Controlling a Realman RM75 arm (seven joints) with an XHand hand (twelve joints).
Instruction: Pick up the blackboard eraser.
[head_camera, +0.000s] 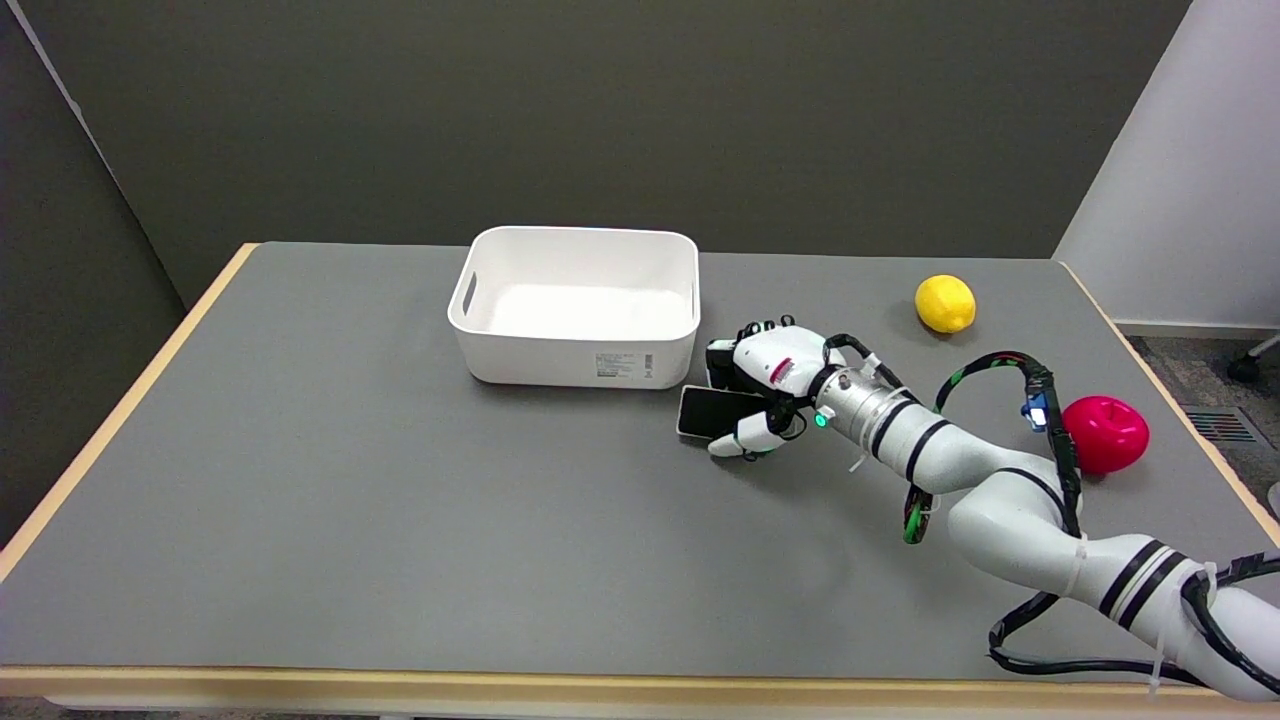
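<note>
Right hand (762, 392) closed around the blackboard eraser (712, 411) (black, flat) — low over the table (350, 480).

I saw a matt grey table (350, 520) with pale wood-look edging, a smooth white plastic bin (575, 350), and a glossy black eraser (705, 410).

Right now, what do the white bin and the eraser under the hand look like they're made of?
White bin: likely molded plastic, smooth and matte, with rounded corners and a cut handle slot. Blackboard eraser: dark, flat face with a pale edge, perhaps felt on plastic; too small to be sure.
</note>
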